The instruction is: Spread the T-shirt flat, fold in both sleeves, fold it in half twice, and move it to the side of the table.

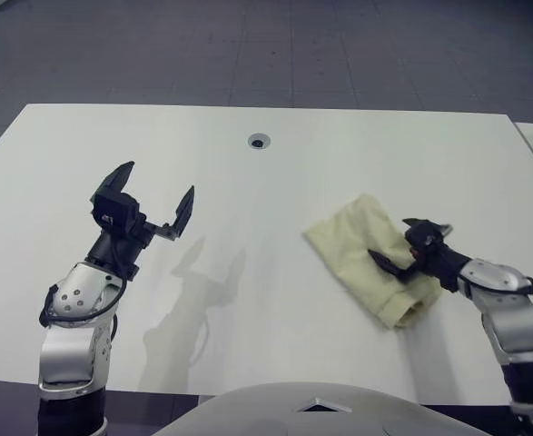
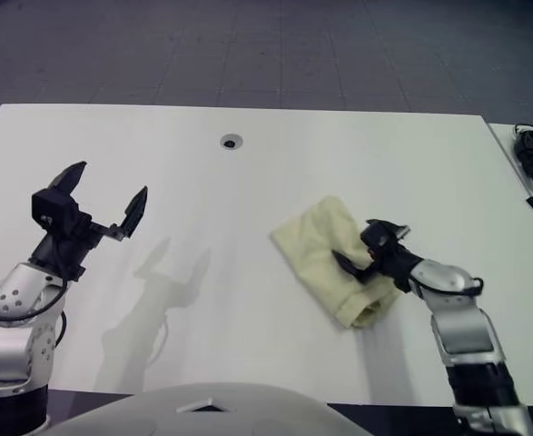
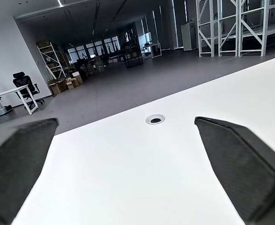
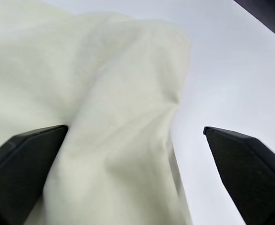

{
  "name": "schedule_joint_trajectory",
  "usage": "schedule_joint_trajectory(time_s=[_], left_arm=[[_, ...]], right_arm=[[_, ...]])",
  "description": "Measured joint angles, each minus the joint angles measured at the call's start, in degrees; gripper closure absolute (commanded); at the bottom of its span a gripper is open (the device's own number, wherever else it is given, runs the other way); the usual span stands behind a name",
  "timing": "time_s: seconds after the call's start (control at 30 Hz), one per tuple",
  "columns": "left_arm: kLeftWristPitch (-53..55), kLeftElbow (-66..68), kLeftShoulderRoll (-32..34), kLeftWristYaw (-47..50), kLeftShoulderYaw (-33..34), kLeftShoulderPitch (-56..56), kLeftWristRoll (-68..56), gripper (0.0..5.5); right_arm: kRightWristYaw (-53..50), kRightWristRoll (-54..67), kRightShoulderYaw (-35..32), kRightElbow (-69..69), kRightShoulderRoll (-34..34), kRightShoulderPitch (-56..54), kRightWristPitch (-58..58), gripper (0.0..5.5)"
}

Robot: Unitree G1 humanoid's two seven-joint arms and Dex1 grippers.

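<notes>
T-shirt (image 1: 352,241) folded, toward right edge of table (image 1: 248,309) | right gripper (image 1: 400,243) fingers spread astride its near end, apparently to slide it | left gripper (image 1: 157,182) spread, empty, held clear

T-shirt (image 1: 355,243) lies on the table (image 1: 248,300), right of centre, beneath the right pincer (image 1: 409,242).

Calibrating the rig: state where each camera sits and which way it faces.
Left eye: on the head, facing forward and down at table, T-shirt, left gripper, right gripper.
Right eye: beside it, same scene.
Left wrist: on the left arm, facing across the table to the hole and room; own fingers frame it.
Right wrist: close above the T-shirt, own fingers framing.
Shared: eyes and left wrist both show the hole.
</notes>
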Motion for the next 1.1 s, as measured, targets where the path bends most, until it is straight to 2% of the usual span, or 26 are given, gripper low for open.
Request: schedule_joint_trajectory(time_s=[0.13, 0.4, 0.63, 0.8, 0.9, 0.97, 1.1], left_arm=[[-0.9, -2.8, -1.8, 1.2, -0.4, 4.0, 0.4, 0.1], [-1.8, -3.4, -2.3, 1.6, -1.6, 5.6, 2.1, 0.1], [-4.1, -1.8, -3.4, 1.1, -2.8, 5.5, 2.5, 0.1], [-7.9, -2.0, -4.7, 0.5, -3.0, 5.0, 0.1, 0.1], [-9.1, -2.2, -7.0, 2.3, -3.7, 2.5, -0.2, 0.1], [-10.2, -1.8, -9.6, 4.5, -5.7, -0.1, 1.0, 0.1], [-11.7, 4.3, -15.3, 9.5, -11.7, -5.8, 7.1, 0.1]], right_arm=[[-9.0, 1.2, -6.9, -5.8, 6.3, 6.3, 6.1, 0.11], [-18.1, -2.4, -7.8, -7.6, 10.7, 9.7, 3.6, 0.11], [-20.2, -5.4, -7.8, -7.8, 11.6, 6.3, -9.4, 0.11], [-22.8, -7.4, -7.7, -15.2, 11.9, 0.0, -21.4, 0.11], [-25.7, -7.7, -4.8, -19.1, 15.6, -5.2, -26.8, 0.11], [-27.4, -7.7, -0.1, -18.3, 20.1, -7.1, -30.8, 0.11], [-30.4, -9.2, 6.3, -4.9, 27.4, -7.7, -38.6, 0.11]])
